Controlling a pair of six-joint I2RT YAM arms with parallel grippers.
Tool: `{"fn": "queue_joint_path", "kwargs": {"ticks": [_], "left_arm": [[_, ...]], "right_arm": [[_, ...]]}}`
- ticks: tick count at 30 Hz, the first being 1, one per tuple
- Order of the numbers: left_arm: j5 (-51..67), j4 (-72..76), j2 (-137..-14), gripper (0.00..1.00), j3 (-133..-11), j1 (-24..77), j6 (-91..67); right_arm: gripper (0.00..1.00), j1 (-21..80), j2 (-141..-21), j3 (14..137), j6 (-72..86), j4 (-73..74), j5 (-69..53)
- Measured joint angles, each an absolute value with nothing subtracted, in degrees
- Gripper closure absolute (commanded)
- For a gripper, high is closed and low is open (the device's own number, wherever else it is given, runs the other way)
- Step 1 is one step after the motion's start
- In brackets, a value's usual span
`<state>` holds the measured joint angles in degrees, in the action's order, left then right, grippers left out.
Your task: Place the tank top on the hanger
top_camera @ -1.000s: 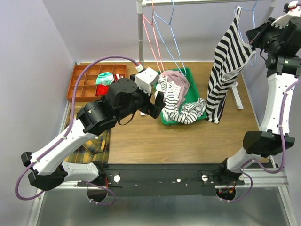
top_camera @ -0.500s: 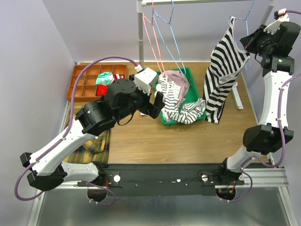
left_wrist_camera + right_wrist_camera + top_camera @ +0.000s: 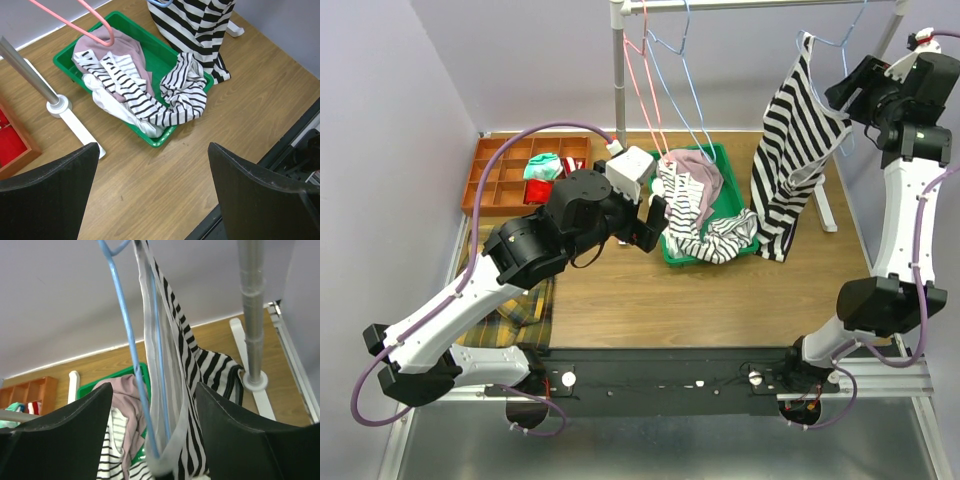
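Arm [image 3: 895,215] stretched upward, right hand [image 3: 153,395] spread beside tank top [image 3: 790,140]

The wide-striped black-and-white tank top [image 3: 798,140] hung by its strap from the light-blue hanger [image 3: 125,325], hem just beside the green tray [image 3: 159,54].

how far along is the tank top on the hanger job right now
Mostly done: the tank top hangs from the light-blue hanger, a strap looped over its wire. In hand: the right gripper sits open around hanger and cloth, up by the rail. The left gripper is open and idle. Left: I can't tell whether both straps are seated; probably check that, then withdraw the right gripper.
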<state>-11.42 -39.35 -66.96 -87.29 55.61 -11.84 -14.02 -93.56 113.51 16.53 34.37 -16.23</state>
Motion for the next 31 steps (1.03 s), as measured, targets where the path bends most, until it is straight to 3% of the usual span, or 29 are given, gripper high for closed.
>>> {"fn": "queue_joint_path", "kwargs": {"ticks": [4,10,13,17,20,23,28,31], "left_arm": [[-12.27,-39.24,-66.98,0.01,-87.29,55.61,-12.12],[-13.80,-38.74,-66.94,0.01,-86.21,54.98,-14.02],[-14.55,-38.59,-66.70,0.01,-83.92,53.84,-15.46],[-14.74,-38.57,-65.98,0.01,-78.74,51.18,-18.41],[-16.03,-37.69,-64.73,0.01,-74.46,50.15,-20.40],[-17.41,-36.45,-61.58,0.01,-68.25,49.93,-23.33],[-19.49,-35.18,-58.92,0.01,-61.54,49.84,-27.64],[-20.73,-33.98,-58.94,0.01,-58.30,49.82,-29.58]], "right_arm": [[0.07,-14.02,-89.82,113.58,17.23,37.93,-13.15],[0.00,-11.81,-81.93,114.15,19.49,39.70,-12.91],[0.00,-5.17,-77.30,111.13,20.49,38.54,-11.51],[0.00,14.02,-74.46,104.57,21.45,36.86,-3.25],[0.00,26.92,-74.48,95.13,22.63,34.09,4.27],[0.00,32.58,-73.12,83.90,24.62,31.97,8.95],[0.00,34.98,-64.05,64.64,28.67,30.63,13.72],[0.00,34.94,-59.22,59.99,30.35,29.17,14.61]]}}
